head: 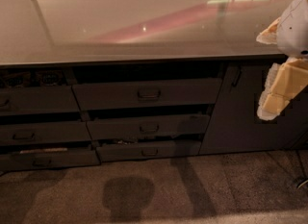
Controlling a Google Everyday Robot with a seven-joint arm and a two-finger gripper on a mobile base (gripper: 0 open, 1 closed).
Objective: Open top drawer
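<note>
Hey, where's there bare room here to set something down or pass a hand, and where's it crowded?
The countertop is bare from its left edge across to the gripper at the right edge. The carpet before the drawers is open too. Crowded: the right side, where the gripper hangs before the cabinet door, right of the top drawer.

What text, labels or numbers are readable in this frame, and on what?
No readable text anywhere.
top drawer: plain front, no label.
counter top: only light reflections, no print.
items in the upper-left drawer: too blurred to read.
gripper, at the right edge in front of the cabinet door: no marking visible.
</note>
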